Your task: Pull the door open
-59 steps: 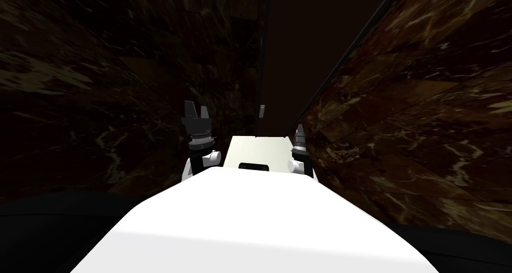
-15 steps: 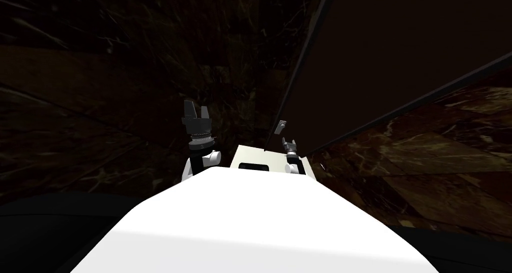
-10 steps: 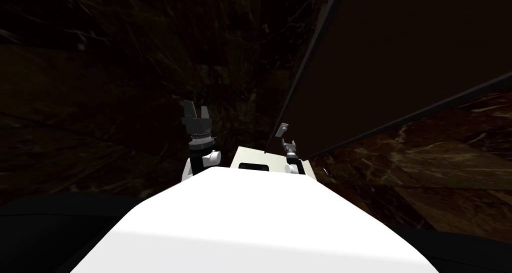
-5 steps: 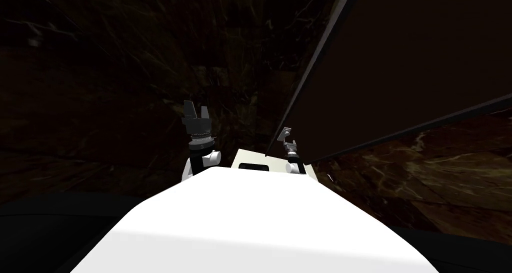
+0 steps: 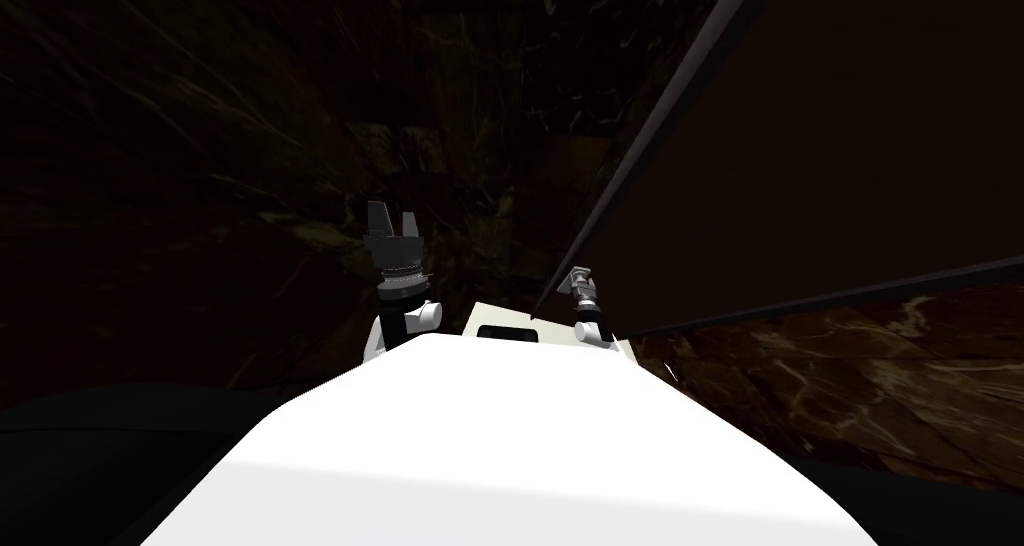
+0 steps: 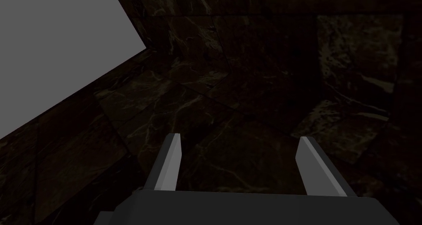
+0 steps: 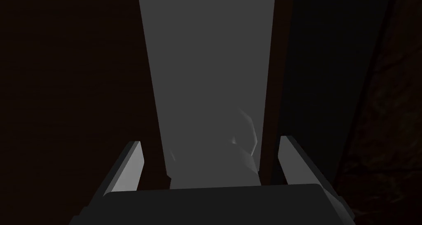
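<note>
The right end effector [image 7: 210,141] stands wide open, its two flat grey blades on either side of the door handle [image 7: 208,82] without pressing it (a smooth grey bar with a lumpy, faceted base). The door [image 5: 830,160], a plain dark brown panel, stands shut ahead on my right, the handle near its thin edge. The left end effector [image 6: 241,137] is held up, equally open and empty, before a dark, veined, marble-like wall [image 6: 247,70].
</note>
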`<state>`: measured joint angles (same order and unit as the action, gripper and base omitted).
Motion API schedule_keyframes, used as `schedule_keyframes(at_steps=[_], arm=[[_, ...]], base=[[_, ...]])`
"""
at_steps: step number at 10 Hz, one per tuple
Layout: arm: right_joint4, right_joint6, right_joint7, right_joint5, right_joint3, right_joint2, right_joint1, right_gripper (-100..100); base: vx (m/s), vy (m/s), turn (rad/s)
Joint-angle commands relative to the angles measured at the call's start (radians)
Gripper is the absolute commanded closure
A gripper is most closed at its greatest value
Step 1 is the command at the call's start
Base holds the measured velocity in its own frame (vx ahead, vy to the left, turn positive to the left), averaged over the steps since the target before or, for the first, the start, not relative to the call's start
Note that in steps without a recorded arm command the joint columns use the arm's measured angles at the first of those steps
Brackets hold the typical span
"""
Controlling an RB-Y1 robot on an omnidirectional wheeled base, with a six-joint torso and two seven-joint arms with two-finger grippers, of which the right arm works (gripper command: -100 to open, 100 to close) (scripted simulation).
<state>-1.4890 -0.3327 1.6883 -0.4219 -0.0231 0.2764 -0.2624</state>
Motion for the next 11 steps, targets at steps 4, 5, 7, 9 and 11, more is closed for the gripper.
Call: schedule_keyframes(at_steps=[4,5,7,9,11], arm=[[-0.001,0.000,0.002,0.000,-0.001,-0.001,-0.002,100],[-0.001,0.000,0.002,0.000,-0.001,-0.001,-0.002,100],[0.015,0.026,-0.022,-0.033,-0.002,-0.004,0.009,100],[0.033,0.058,-0.056,-0.080,-0.001,-0.008,0.026,100],[0.058,0.102,-0.105,-0.144,0.001,-0.014,0.050,100]], base=[[-0.020,0.002,0.000],[-0.006,-0.001,0.001],[-0.013,0.005,-0.028],[-0.067,0.025,-0.069],[-0.084,0.035,-0.102]])
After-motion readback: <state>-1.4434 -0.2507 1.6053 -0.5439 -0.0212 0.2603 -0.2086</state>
